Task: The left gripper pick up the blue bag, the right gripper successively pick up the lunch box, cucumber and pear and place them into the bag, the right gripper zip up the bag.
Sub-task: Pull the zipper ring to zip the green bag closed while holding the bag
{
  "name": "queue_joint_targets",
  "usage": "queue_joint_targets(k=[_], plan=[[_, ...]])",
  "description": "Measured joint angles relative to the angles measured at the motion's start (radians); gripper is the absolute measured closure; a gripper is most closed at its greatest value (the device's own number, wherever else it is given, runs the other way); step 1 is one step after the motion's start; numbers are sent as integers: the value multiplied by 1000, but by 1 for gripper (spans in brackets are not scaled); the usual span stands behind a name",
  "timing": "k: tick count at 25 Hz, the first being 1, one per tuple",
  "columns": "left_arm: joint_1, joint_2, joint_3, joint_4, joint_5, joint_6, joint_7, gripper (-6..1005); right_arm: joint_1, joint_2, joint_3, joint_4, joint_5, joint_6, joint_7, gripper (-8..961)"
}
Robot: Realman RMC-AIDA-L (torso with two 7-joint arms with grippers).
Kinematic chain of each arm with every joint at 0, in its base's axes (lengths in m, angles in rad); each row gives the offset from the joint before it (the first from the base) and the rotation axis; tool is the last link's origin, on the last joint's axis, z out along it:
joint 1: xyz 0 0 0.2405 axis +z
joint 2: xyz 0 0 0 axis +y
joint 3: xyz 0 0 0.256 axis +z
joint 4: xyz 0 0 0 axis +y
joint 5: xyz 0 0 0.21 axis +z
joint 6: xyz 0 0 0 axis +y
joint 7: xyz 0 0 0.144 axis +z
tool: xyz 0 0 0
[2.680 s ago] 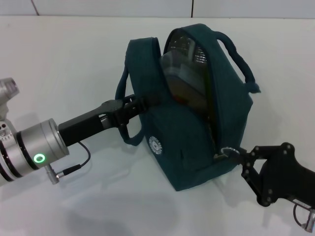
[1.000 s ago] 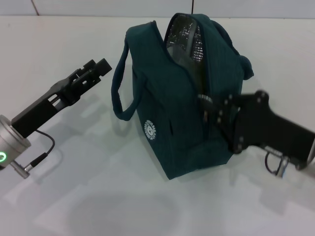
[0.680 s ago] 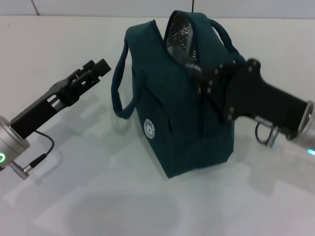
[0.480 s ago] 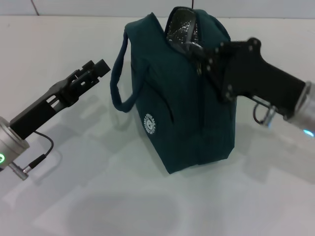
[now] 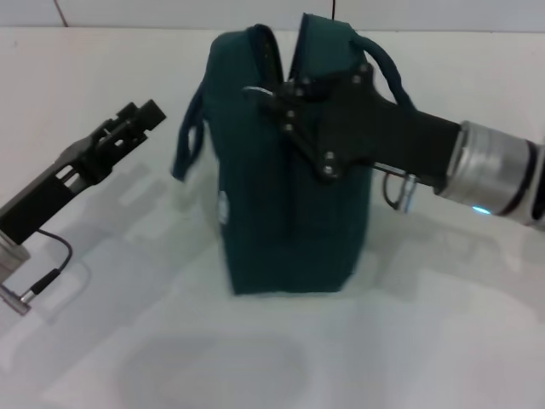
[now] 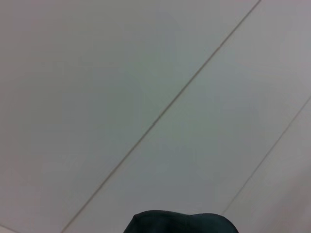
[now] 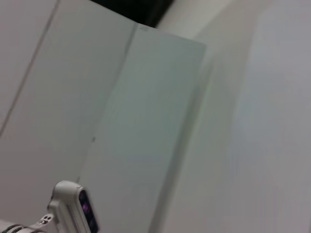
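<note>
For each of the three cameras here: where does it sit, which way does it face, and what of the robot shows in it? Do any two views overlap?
Head view: on the head, looking forward and down at the table; shows the bag, left gripper off to its side, right gripper at the bag's top.
Left wrist view: on the left wrist, facing wall panels; only a dark edge at the frame's border.
Right wrist view: on the right wrist, facing pale panels; a white device in the corner.
Shared: the dark edge in the left wrist view is the top of the bag, also seen in the head view.

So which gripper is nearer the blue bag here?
Right. The right gripper is up against the top of the blue bag, at its zip opening. The left gripper hangs off to the bag's left, apart from it.
</note>
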Motion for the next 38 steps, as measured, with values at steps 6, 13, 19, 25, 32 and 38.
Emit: queue_joint_targets(k=[6, 13, 19, 25, 32, 38], plan=[[25, 0, 0, 21, -21, -1, 0, 186, 47, 0, -7, -34, 1, 58, -3, 943], [40, 1, 6, 30, 6, -3, 1, 195, 38, -1, -10, -29, 2, 80, -3, 943], [37, 2, 8, 102, 146, 2, 32, 203, 25, -1, -10, -27, 2, 81, -2, 943], [46, 2, 8, 127, 176, 55, 111, 210, 15, -1, -7, -23, 2, 81, -2, 943], [39, 1, 9, 135, 196, 102, 152, 219, 17, -1, -4, -21, 2, 82, -2, 942], [5, -4, 9, 105, 202, 94, 152, 227, 25, -1, -4, -21, 2, 90, -2, 942]])
